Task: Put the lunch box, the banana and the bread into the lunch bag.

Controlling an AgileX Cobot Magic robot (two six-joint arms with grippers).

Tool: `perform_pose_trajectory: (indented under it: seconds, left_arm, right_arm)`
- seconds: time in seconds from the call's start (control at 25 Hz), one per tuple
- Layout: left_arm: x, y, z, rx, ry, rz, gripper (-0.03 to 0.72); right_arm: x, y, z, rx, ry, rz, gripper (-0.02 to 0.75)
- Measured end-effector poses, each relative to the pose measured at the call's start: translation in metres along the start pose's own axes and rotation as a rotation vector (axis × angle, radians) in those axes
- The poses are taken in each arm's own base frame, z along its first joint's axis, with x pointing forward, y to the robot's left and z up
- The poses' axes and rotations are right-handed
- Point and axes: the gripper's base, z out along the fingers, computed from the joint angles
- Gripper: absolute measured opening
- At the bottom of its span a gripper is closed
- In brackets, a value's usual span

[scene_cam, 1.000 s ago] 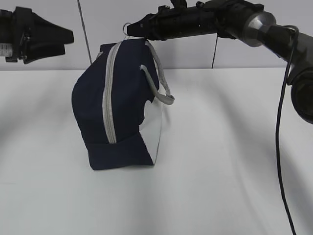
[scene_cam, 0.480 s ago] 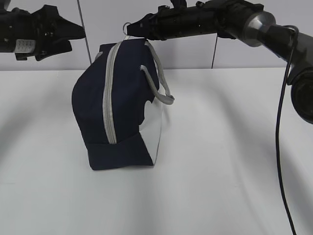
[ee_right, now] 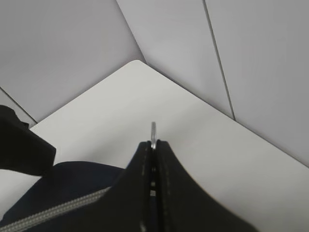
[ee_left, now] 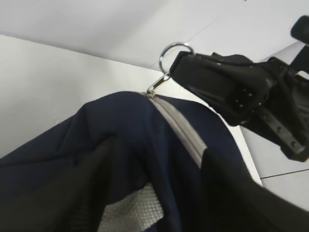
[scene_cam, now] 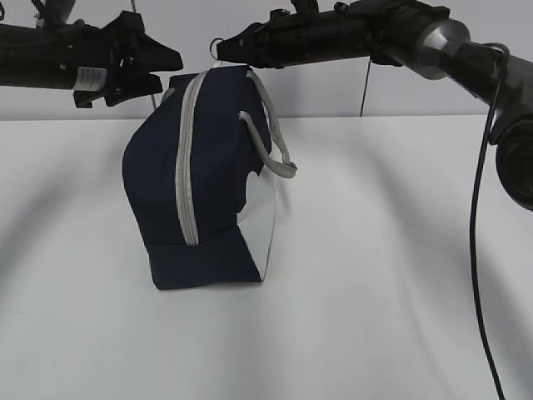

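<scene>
The navy lunch bag [scene_cam: 218,167] stands on end on the white table [scene_cam: 375,250], its grey zipper band [scene_cam: 185,158] running up the front. My right gripper [scene_cam: 226,52] reaches in from the right and is shut on the metal zipper ring [scene_cam: 217,43] at the bag's top. That ring [ee_right: 153,129] pokes out between the closed fingers [ee_right: 140,164]. My left gripper [scene_cam: 168,72] hovers open at the bag's upper left corner, its fingers either side of the navy fabric [ee_left: 120,125]. The ring [ee_left: 176,50] hangs just beyond. Lunch box, banana and bread are out of view.
A panelled grey wall [scene_cam: 333,96] rises right behind the table's far edge. The right arm [scene_cam: 437,37] spans the upper right, with a black cable [scene_cam: 475,250] hanging down the right side. Grey strap handles [scene_cam: 271,142] droop over the bag's right side.
My left gripper has travelled right, from the far left edge up to the bag's top corner. The right gripper and the bag have stayed still.
</scene>
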Motion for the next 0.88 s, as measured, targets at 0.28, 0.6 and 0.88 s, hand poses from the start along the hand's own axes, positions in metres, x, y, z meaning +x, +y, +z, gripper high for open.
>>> perform_pose_trajectory:
  seconds: [0.28,0.6,0.88]
  left_arm:
    - [0.003,0.005,0.011,-0.013,0.027,-0.020,0.341]
    - [0.004,0.001,0.016,-0.034,0.019,-0.003,0.302]
    - [0.003,0.001,0.016,-0.044,0.013,-0.002,0.164]
  right_arm:
    - [0.000,0.000,0.000,0.000,0.000,0.000,-0.016]
    - [0.000,0.000,0.000,0.000,0.000,0.003,-0.016]
    - [0.000,0.000,0.000,0.000,0.000,0.007,-0.016]
